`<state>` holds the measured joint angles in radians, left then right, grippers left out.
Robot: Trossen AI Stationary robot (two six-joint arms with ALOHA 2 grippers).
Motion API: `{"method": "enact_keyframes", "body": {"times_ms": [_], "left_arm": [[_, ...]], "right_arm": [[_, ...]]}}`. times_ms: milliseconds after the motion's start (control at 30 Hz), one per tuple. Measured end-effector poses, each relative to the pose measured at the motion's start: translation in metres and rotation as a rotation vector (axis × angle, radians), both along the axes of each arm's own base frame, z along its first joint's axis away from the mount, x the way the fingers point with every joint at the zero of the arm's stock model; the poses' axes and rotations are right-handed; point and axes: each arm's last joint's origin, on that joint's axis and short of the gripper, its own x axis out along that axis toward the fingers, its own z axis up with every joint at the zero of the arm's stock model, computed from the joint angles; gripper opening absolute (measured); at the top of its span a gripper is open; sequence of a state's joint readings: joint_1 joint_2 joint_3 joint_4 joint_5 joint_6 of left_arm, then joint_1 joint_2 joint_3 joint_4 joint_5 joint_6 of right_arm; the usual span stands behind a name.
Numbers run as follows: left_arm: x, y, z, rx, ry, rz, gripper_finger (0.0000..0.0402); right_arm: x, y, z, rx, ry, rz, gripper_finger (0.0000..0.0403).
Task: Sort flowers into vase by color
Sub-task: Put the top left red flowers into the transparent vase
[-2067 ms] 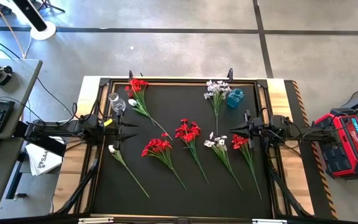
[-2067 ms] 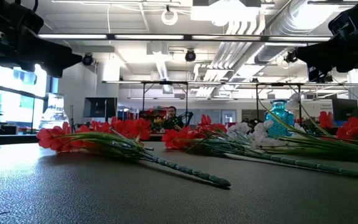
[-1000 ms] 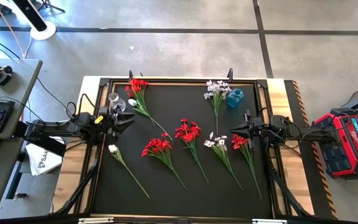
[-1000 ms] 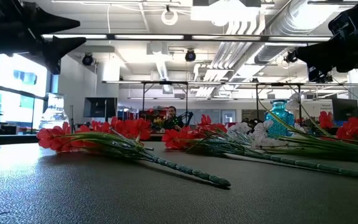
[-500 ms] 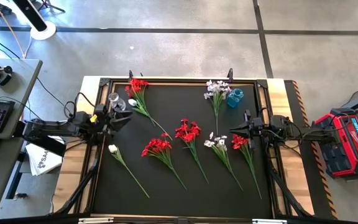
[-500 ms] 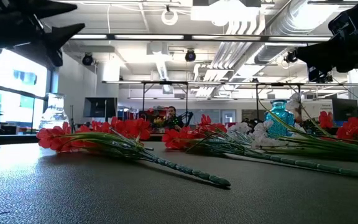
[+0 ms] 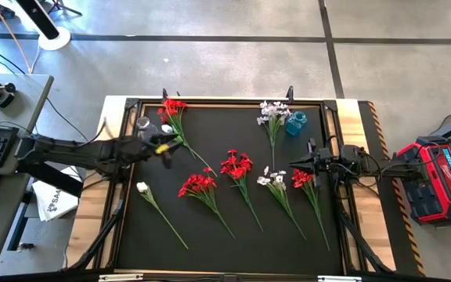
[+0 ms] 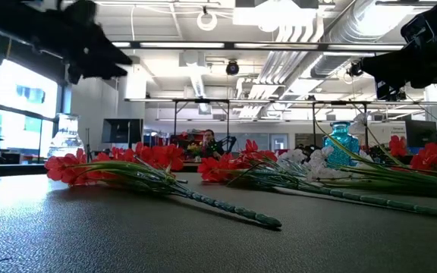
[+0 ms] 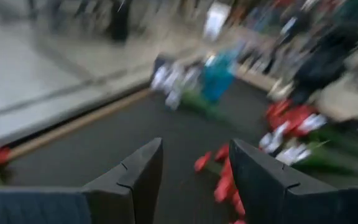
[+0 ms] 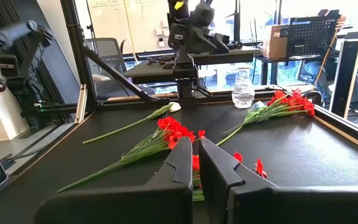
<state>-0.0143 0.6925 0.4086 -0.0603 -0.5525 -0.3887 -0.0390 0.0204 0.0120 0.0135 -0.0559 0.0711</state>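
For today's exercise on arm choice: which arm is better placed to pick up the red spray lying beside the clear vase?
The left. Its open left gripper hangs right by that red spray and the clear vase; the shut right gripper waits across the mat.

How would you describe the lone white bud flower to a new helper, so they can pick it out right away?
Start at the black mat on the table and go to its left side, below the clear glass vase. There lies the single white bud flower, its thin green stem running diagonally toward the mat's front edge. Unlike the neighbouring red sprays, it carries just one small white head rather than a cluster.
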Motion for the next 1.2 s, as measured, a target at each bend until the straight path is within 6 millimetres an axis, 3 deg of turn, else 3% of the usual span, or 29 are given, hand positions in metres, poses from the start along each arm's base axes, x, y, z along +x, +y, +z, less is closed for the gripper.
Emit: {"method": "enact_keyframes", "body": {"times_ms": [267,367,500,733,967,1100,1200], "left_arm": [[0.056,0.000,0.002,-0.115,0.280,0.063,0.0172],[0.073,-0.002,-0.002,-0.188,0.345,0.036,0.0172],[0.088,0.003,-0.004,-0.347,0.395,0.144,0.0172],[0.100,0.019,-0.021,-0.529,0.526,0.329,0.0172],[0.106,0.057,-0.053,-0.450,0.653,0.485,0.0183],[0.103,0.084,-0.068,-0.483,0.682,0.583,0.0198],[0.101,0.093,-0.077,-0.522,0.717,0.588,0.0208]], "right_arm": [[0.000,0.000,0.000,0.000,0.000,0.000,0.0000],[0.000,0.000,0.000,0.000,0.000,0.000,0.0000],[0.000,0.000,0.000,0.000,0.000,0.000,0.0000],[0.000,0.000,0.000,0.000,0.000,0.000,0.0000],[0.000,0.000,0.000,0.000,0.000,0.000,0.0000],[0.000,0.000,0.000,0.000,0.000,0.000,0.0000],[0.000,0.000,0.000,0.000,-0.001,0.000,0.0000]]}}
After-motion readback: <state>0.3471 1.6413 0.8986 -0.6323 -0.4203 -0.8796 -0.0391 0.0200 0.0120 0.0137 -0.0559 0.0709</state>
